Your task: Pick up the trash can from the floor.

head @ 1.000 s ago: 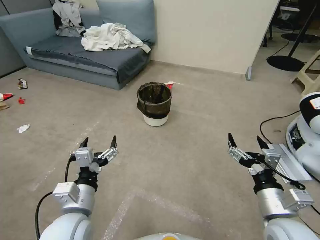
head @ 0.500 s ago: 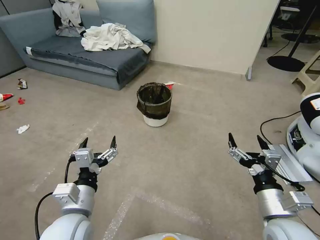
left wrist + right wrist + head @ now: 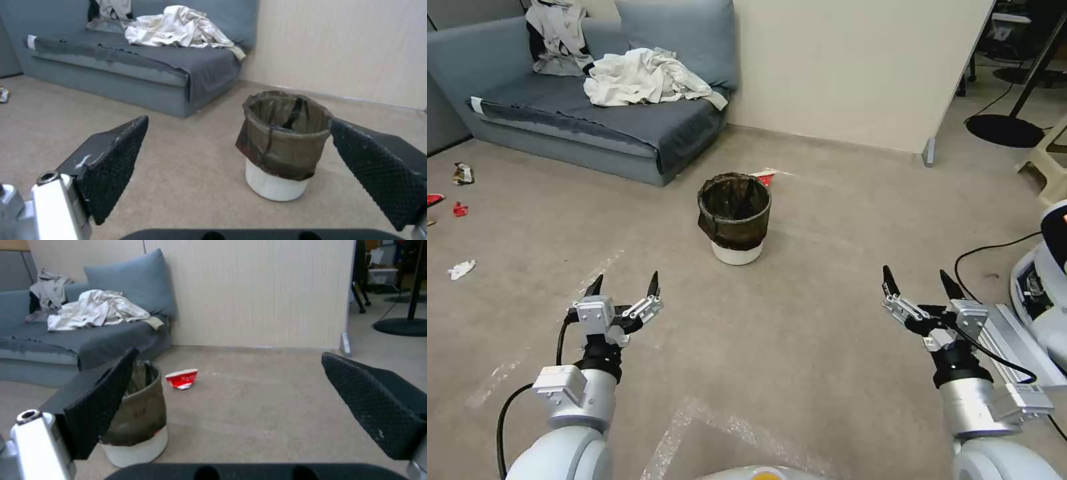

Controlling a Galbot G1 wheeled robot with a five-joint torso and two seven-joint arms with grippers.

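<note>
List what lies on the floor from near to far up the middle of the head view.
Tape marks → trash can → crushed red cup → beige wall panel.

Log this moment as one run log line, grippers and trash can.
left gripper: open, raised, empty | right gripper: open, raised, empty | small round white plastic trash can with dark bag: upright on beige floor, ahead, untouched

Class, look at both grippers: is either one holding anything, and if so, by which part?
Nothing is held. The left gripper and right gripper are both open and empty, short of the small round white plastic trash can standing on the beige floor.
</note>
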